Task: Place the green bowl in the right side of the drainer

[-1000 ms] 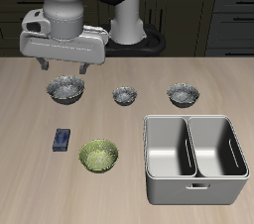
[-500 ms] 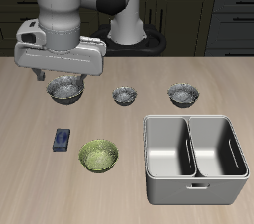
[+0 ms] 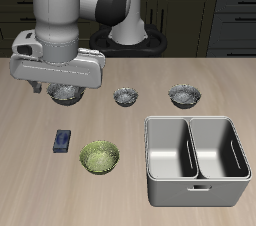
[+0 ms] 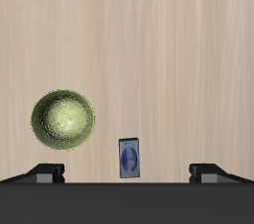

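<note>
right now the green bowl (image 3: 99,156) sits upright on the bench (image 3: 130,70), nearer the front edge, with nothing in it and nothing gripping it. the claw (image 3: 55,88) hangs high above the back part of the bench, over one of the grey bowls (image 3: 66,92), so the green bowl lies forward of it, toward the front edge, and a little toward the drainer (image 3: 197,158).

the wrist view agrees: the green bowl (image 4: 63,120) shows off to one side, not between the fingertips (image 4: 45,172), which stand wide apart with a small blue block showing between them. the claw is released and holds nothing. the small blue block (image 4: 128,157) lies much closer to the line between the fingers than the bowl does; in the exterior view it (image 3: 63,141) sits just beside the bowl, on the side away from the drainer.

the bowl is round, so it has no long axis to line up with; what matters, i judge, is setting one finger inside the rim and one outside. that calls for a shift forward and sideways past the blue block before any descent. the risk is coming down on the block instead.

the drainer stands well apart from the bowl, both compartments empty; the grasp is not yet begun.
</note>
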You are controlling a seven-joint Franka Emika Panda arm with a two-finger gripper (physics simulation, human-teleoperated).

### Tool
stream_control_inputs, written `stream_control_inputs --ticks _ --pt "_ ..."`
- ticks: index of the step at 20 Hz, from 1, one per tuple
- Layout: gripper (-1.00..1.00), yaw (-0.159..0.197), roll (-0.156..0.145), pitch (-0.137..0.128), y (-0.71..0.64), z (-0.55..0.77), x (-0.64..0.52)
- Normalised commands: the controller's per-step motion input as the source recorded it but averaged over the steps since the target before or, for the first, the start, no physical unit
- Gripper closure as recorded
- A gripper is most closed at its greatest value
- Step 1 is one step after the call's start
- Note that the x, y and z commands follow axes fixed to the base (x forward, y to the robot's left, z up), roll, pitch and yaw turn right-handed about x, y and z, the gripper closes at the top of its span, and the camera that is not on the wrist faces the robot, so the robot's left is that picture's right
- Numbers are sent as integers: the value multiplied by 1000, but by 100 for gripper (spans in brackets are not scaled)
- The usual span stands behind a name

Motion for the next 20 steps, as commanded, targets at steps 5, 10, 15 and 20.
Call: stream_control_inputs --ticks 5,10,15,20 --pt "-100 -7 6 22 131 -296 46" --pt "-100 24 10 15 76 -287 61" --pt "-100 0 -9 28 42 -348 52" --pt "-100 5 -1 27 99 -313 90"
